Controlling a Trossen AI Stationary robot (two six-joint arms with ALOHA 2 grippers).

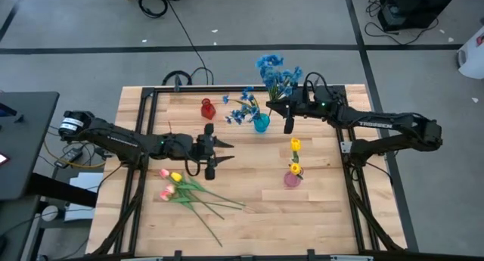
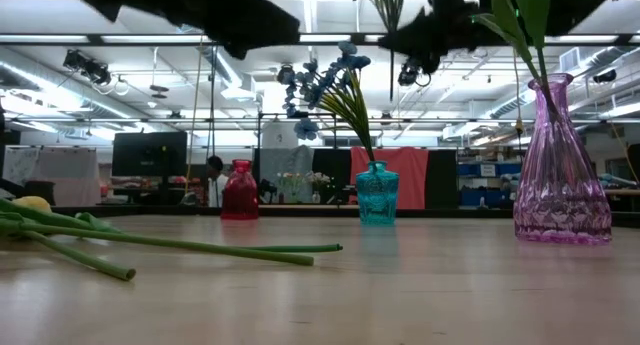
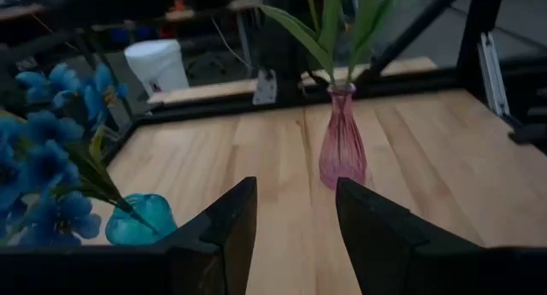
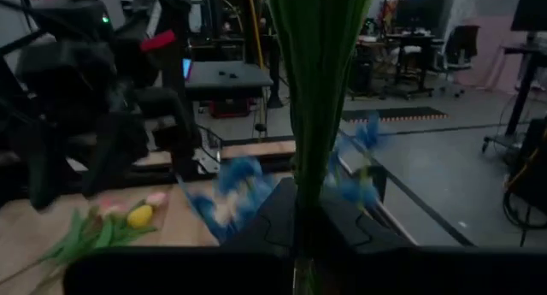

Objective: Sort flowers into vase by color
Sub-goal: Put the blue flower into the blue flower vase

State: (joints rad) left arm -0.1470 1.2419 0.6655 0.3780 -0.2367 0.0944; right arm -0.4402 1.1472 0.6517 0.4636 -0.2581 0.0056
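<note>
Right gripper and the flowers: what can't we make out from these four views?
- Right gripper: in the right wrist view a green stem covers the fingertips.
- Low view: both arms are cut off by the top edge.
- Pink vase: low view crops its blooms; only the high view shows the yellow tulips.
- Flowers on the table: small in the high view, blurred in the right wrist view; count unclear.

Bare wood lies open across the lower right of the table (image 1: 325,223) in the high view and along its right edge. The middle is crowded: the teal vase (image 1: 261,123) with its blue spray, the pink vase (image 1: 292,178) below it and the red vase (image 1: 207,109) to the left. Loose tulips (image 1: 185,191) block the lower left. The gap between the teal and pink vases looks passable, though possibly tight.
</note>
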